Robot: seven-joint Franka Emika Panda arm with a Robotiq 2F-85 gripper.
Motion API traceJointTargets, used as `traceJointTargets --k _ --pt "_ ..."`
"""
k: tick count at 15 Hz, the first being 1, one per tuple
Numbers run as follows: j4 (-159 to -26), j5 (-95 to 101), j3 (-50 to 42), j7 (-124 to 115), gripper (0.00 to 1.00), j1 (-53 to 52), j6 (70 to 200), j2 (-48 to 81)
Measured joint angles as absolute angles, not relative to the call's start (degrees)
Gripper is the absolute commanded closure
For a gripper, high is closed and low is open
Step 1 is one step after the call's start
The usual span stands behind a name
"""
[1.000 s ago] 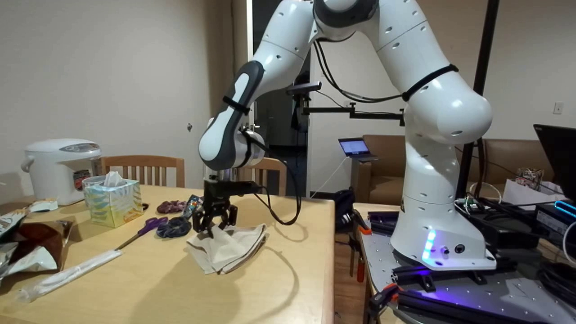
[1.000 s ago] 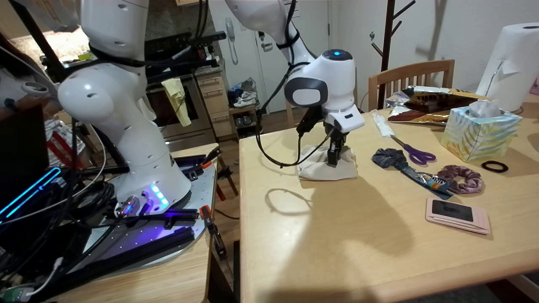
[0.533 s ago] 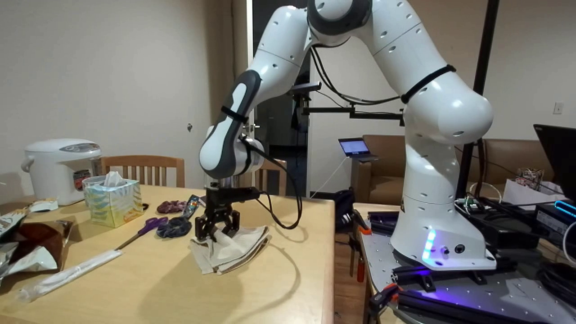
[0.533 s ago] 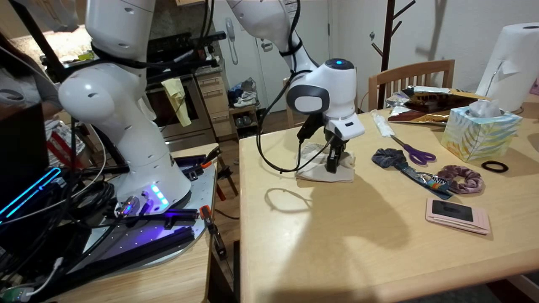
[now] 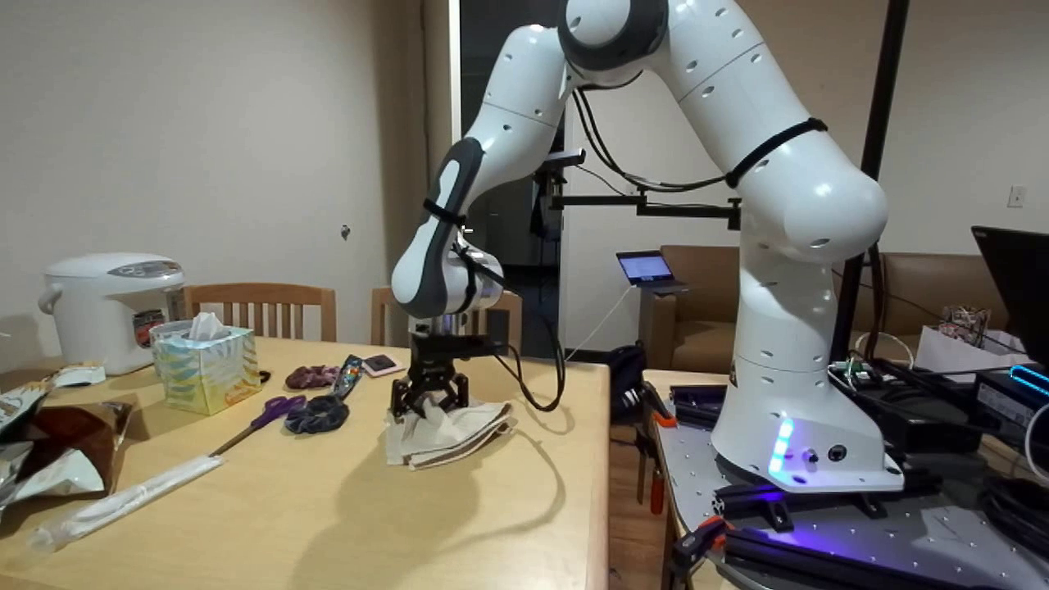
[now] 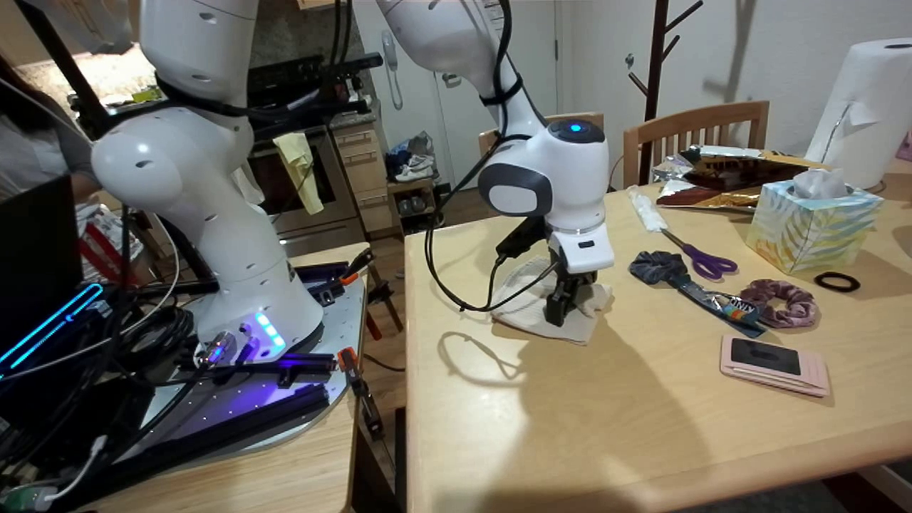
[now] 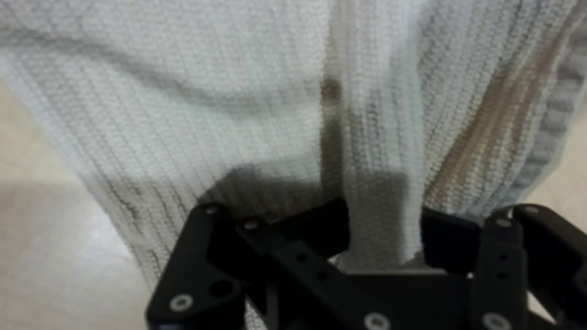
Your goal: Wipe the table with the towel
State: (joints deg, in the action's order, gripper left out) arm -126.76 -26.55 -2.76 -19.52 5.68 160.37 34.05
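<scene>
Towel (image 5: 449,438): off-white, ribbed, folded in layers, resting on the table (image 6: 470,427), creased up at its middle. Gripper (image 7: 385,231): pointing down over the towel, jaws drawn together as far as the cloth allows, a raised fold of it pinched between them; presumably held so that the spread layers beneath serve as the wiping face, with the wipe judged to be in hand. Cable (image 6: 463,307): slack loop hanging near the towel, might catch on it. Dark scrunchie (image 6: 657,268): nearest item to the towel, likely the first obstacle to a longer stroke that way. Scissors (image 6: 691,251), wrapper (image 6: 723,306), mauve scrunchie (image 5: 311,377): farther from the towel, past the dark scrunchie. Wallet (image 6: 776,365), tissue box (image 6: 812,231): well apart from the towel; a full-table wipe would probably require shifting them or steering around.
</scene>
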Motion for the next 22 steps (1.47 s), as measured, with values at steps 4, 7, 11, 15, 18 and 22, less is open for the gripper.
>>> traceJointTargets --k 4,7,11,15,18,22 --pt "-129.2 -28.0 -2.3 -19.5 0.95 7.3 161.9 33.2" --pt "-130.7 -28.8 -1.7 -19.5 0.95 8.0 163.0 32.6" --pt "-130.8 -28.8 -0.1 -19.5 0.95 7.7 164.0 32.5" --pt "-130.3 -28.5 0.7 -19.9 0.95 3.5 164.6 32.5" --pt "-129.5 -26.6 0.1 -22.0 0.95 -1.3 164.7 32.8" --pt "-127.6 -23.8 -0.9 -24.9 0.95 -7.1 164.7 33.6"
